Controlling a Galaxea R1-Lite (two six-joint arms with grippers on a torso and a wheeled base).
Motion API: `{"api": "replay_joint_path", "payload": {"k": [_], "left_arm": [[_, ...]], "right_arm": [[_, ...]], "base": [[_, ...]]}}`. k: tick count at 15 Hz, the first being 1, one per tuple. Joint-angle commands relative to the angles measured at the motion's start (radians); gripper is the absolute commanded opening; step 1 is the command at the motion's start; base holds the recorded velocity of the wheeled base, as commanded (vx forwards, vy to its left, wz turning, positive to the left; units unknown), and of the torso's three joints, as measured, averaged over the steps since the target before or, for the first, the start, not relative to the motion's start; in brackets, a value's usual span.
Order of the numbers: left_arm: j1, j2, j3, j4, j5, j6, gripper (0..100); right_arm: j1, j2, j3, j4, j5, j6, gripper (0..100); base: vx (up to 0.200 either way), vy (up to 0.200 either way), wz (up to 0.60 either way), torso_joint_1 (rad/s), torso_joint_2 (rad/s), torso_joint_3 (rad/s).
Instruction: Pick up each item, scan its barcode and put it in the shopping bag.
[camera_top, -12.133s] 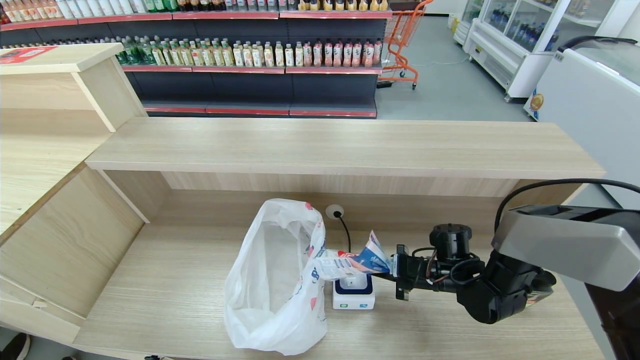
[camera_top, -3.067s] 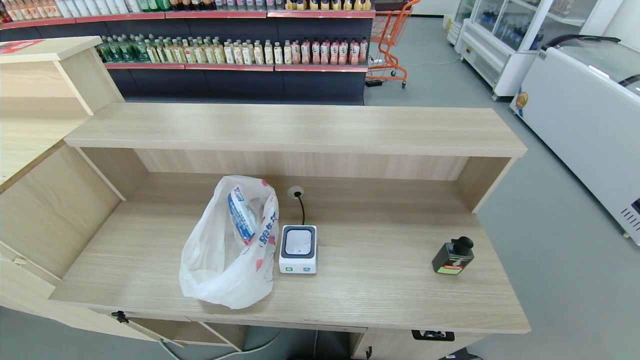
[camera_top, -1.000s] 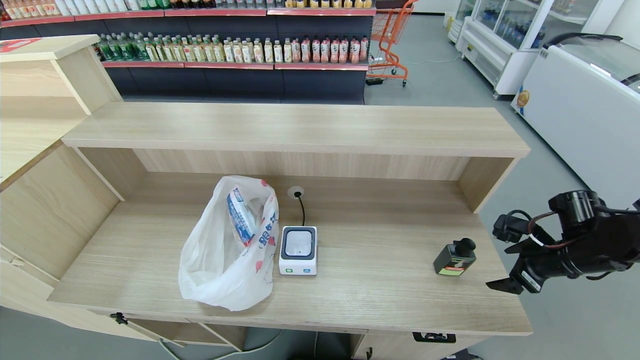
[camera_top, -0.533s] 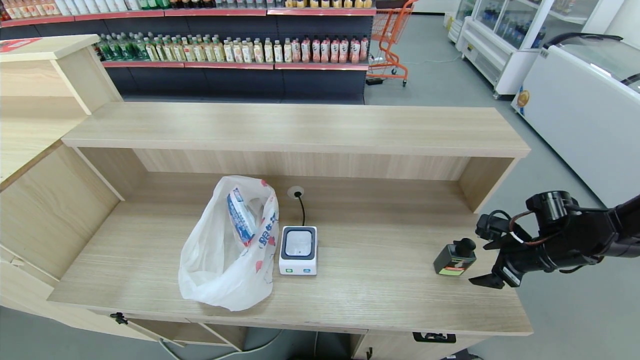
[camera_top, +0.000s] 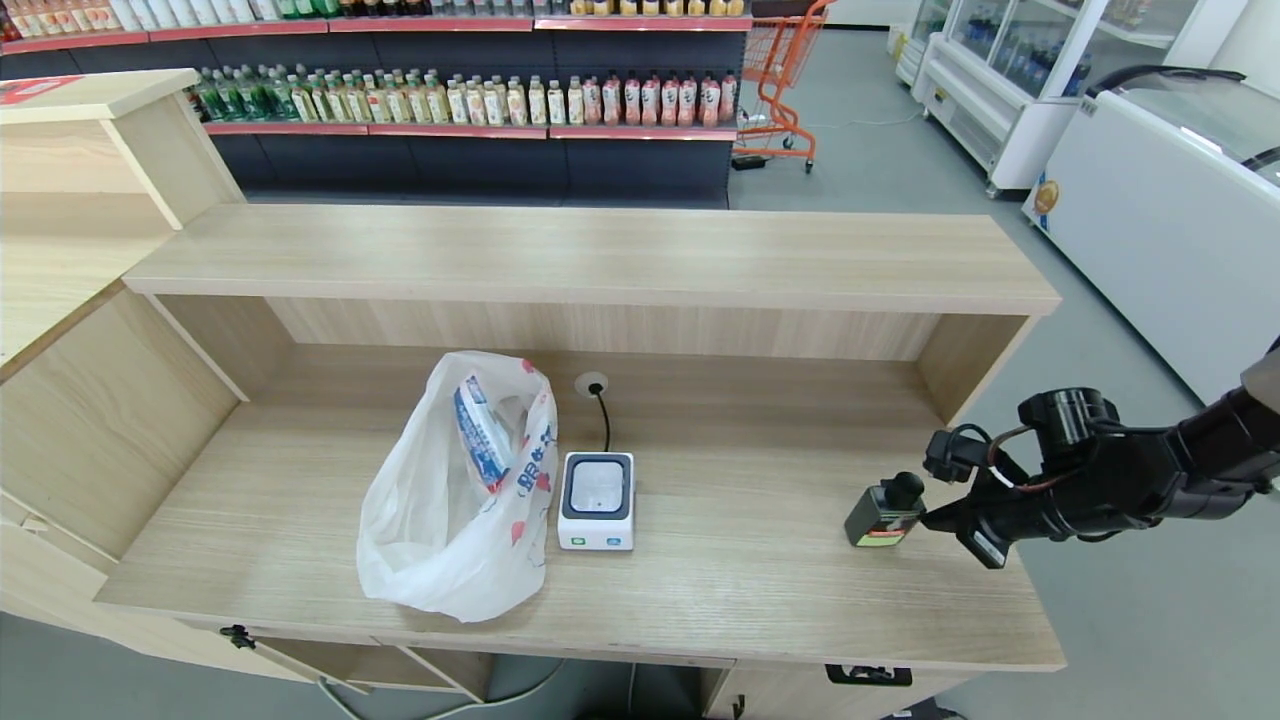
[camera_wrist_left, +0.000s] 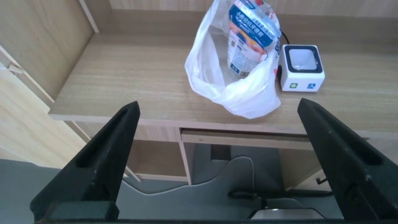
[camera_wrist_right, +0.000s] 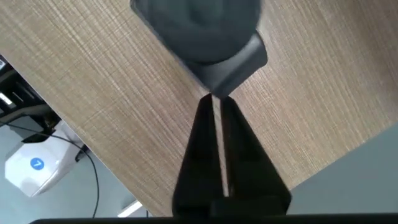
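Bottle (camera_top: 884, 510) near right counter (camera_top: 750, 585) edge, fingers (camera_wrist_right: 202, 149) seemingly touching.

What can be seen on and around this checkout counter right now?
counter: one, light wood, raised ledge behind.
shopping bag: one, white with red print, on the counter's left part, mouth open.
packet: one, blue and white, standing in the bag.
scanner: one, white with dark top, just right of the bag.
cable: one, black, running back from the scanner.
bottle: one, dark, black cap, upright near the counter's right end.
drink shelves: rows of bottles, behind.
trolley: one, orange, behind.
left gripper: black, jaws wide open.
right gripper: black, jaws shut, right by the bottle.
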Motion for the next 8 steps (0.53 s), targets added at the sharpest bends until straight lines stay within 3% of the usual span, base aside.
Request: {"api": "replay_joint_path", "payload": {"k": [1, 7, 8], "left_arm": [[0.0, 0.0, 0.0, 0.0, 0.0, 0.0, 100], [0.0, 0.0, 0.0, 0.0, 0.0, 0.0, 100], [0.0, 0.0, 0.0, 0.0, 0.0, 0.0, 100]], "right_arm": [[0.003, 0.007, 0.003, -0.001, 0.0, 0.001, 0], [-0.038, -0.136, 0.105, -0.001, 0.023, 0.0, 0], [-0.044, -0.145, 0.106, -0.001, 0.022, -0.002, 100]], "base": [[0.0, 0.0, 0.0, 0.0, 0.0, 0.0], [0.0, 0.0, 0.0, 0.0, 0.0, 0.0], [0.0, 0.0, 0.0, 0.0, 0.0, 0.0]]}}
